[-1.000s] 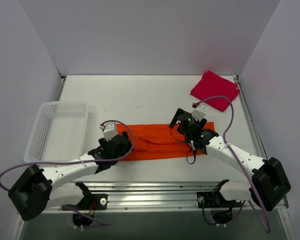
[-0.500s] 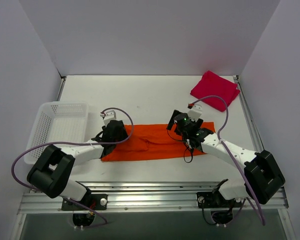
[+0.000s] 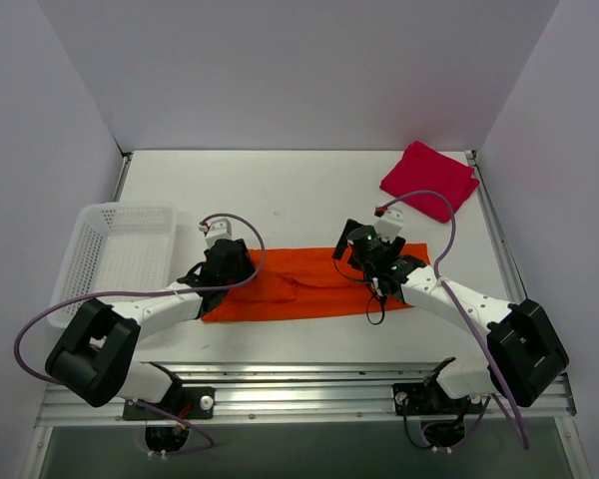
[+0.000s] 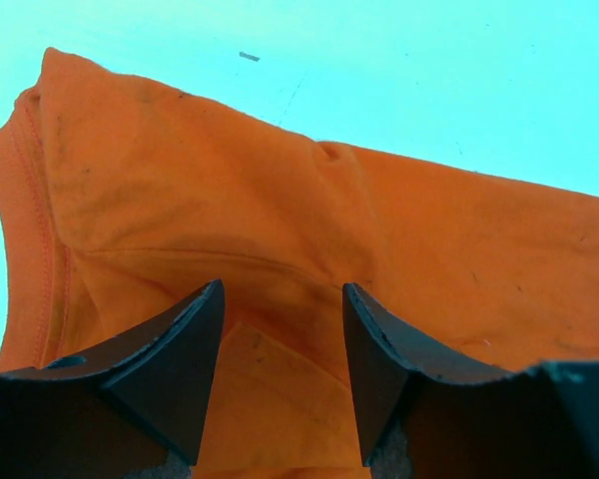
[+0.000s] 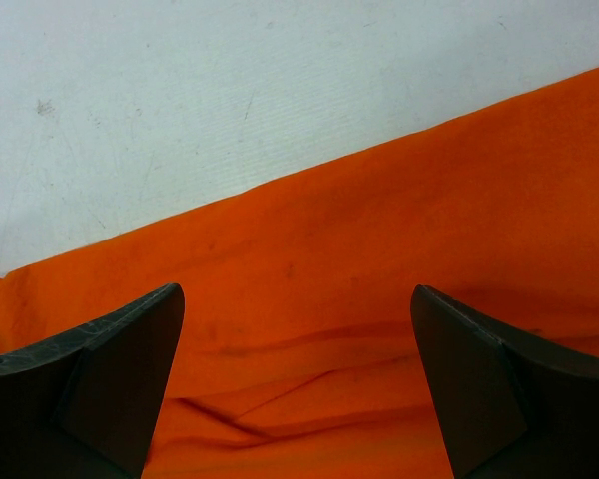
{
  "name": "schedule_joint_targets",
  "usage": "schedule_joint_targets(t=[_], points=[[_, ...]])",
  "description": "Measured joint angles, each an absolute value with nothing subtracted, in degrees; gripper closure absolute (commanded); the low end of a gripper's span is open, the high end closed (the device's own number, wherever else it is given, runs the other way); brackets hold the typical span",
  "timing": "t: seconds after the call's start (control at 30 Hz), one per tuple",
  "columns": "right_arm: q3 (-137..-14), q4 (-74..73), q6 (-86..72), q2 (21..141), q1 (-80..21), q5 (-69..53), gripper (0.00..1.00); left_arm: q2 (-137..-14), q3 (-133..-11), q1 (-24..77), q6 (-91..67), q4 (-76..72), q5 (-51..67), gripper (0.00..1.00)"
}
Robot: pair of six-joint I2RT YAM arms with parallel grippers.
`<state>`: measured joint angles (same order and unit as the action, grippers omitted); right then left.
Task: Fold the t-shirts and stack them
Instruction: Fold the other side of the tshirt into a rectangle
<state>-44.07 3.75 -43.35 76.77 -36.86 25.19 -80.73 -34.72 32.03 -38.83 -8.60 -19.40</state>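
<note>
- The orange t-shirt [image 3: 309,284] lies folded into a long band that runs left to right across the near middle of the surface [image 3: 280,190].
- The red t-shirt [image 3: 429,180] sits folded at the far right corner, well apart from the orange one.
- The left claw [image 4: 283,299] is low over the band's left end. Its two fingers are parted a moderate way, with creased cloth and a stitched hem showing beyond them. It has hold of nothing.
- The right claw [image 5: 298,299] hangs over the band right of its middle, close to the cloth's far edge. Its fingers are spread wide — orange cloth fills the view between them, none of it gripped.
- A white mesh basket [image 3: 125,207] stands at the left of the surface, apart from the orange t-shirt.
</note>
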Motion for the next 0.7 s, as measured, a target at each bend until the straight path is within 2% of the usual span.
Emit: schedule_joint_targets(t=[0.7], points=[[-44.07,3.81,-43.38,76.77,-36.86,25.19,0.07,-82.28,-29.98,32.03,-40.84,-10.5,-19.25,0.42]])
